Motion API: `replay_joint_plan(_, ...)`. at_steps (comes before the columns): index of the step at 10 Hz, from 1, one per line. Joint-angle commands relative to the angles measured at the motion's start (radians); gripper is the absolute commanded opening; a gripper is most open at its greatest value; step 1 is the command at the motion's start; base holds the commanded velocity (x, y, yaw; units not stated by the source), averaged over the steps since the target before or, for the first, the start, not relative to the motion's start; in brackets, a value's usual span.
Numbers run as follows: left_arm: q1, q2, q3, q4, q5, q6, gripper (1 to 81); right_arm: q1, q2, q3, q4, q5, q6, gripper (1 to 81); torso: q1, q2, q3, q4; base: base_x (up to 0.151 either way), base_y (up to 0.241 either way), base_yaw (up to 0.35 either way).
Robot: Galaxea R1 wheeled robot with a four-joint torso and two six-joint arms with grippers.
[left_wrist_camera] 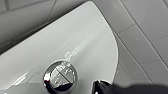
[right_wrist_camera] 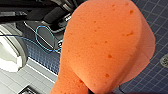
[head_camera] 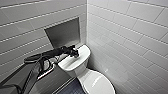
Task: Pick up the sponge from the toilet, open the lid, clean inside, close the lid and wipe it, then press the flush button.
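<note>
- I'm reaching my left arm (head_camera: 47, 56) in over the toilet (head_camera: 75, 66), with my left fingers (head_camera: 74, 52) hanging right above the middle of the tank top (left_wrist_camera: 82, 32).
- Honestly I can't tell whether those left fingers are open or closed. All I'm getting up close is one dark tip (left_wrist_camera: 105, 87) poking in just beside the flush button (left_wrist_camera: 60, 75), not quite touching it as far as I can see.
- The flush button is sitting in the middle of the toilet's tank top. It's round and shiny, and it's looking split into two halves.
- The lid (head_camera: 98, 83) is lying down flat over the toilet's bowl, in front of the tank.
- My right fingers are gripping the sponge (right_wrist_camera: 105, 45). The sponge is hanging up off the dark blue tiled floor (right_wrist_camera: 155, 82) beside the toilet, orange and full of little pores, with its rounded end bulging out.
- A floor drain (right_wrist_camera: 165, 60) is showing past the sponge, and a thin blue cable (right_wrist_camera: 41, 37) is looping across my own hardware.
- A grey recessed niche (head_camera: 63, 32) is sitting in the white tiled wall (head_camera: 130, 37) behind the toilet's tank.
</note>
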Motion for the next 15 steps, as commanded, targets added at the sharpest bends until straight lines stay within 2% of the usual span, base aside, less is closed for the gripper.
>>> replay_joint_plan(1, -0.207, -0.004, -0.006, -0.002, 0.029, 0.005, 1.0, -0.032, -0.006, 0.002, -0.018, -0.026, 0.001, 1.0, 0.0, 0.0, 0.0, 0.0, 0.0, 0.0, 0.0)
replay_joint_plan(6, -0.207, 0.03, -0.146, 0.007, 0.023, 0.015, 1.0, -0.034, 0.0, 0.003, -0.016, -0.026, 0.001, 1.0, 0.0, 0.0, 0.0, 0.0, 0.0, 0.0, 0.0)
replay_joint_plan(7, -0.205, 0.042, -0.167, 0.052, 0.009, 0.014, 1.0, -0.034, 0.004, 0.005, -0.018, -0.026, 0.001, 1.0, 0.0, 0.0, 0.0, 0.0, 0.0, 0.0, 0.0)
replay_joint_plan(9, -0.201, 0.048, -0.184, 0.067, -0.006, 0.014, 1.0, -0.032, 0.005, 0.005, -0.018, -0.026, 0.001, 1.0, 0.0, 0.0, -0.03, 0.0, 0.0, 0.0, 0.0)
replay_joint_plan(10, -0.199, 0.048, -0.184, 0.069, -0.014, 0.014, 1.0, -0.032, 0.005, 0.005, -0.018, -0.026, 0.001, 1.0, 0.0, 0.0, -0.007, 0.0, 0.0, 0.0, 0.0)
replay_joint_plan(14, -0.164, 0.05, -0.186, 0.084, -0.048, 0.014, 1.0, -0.037, 0.008, 0.006, -0.019, -0.026, 0.001, 1.0, 0.001, 0.001, -0.019, 0.0, 0.0, 0.0, 0.0)
replay_joint_plan(15, -0.15, 0.051, -0.186, 0.09, -0.051, 0.014, 1.0, -0.037, 0.01, 0.008, -0.021, -0.026, -0.001, 1.0, 0.001, 0.001, -0.093, 0.0, 0.0, 0.0, 0.0)
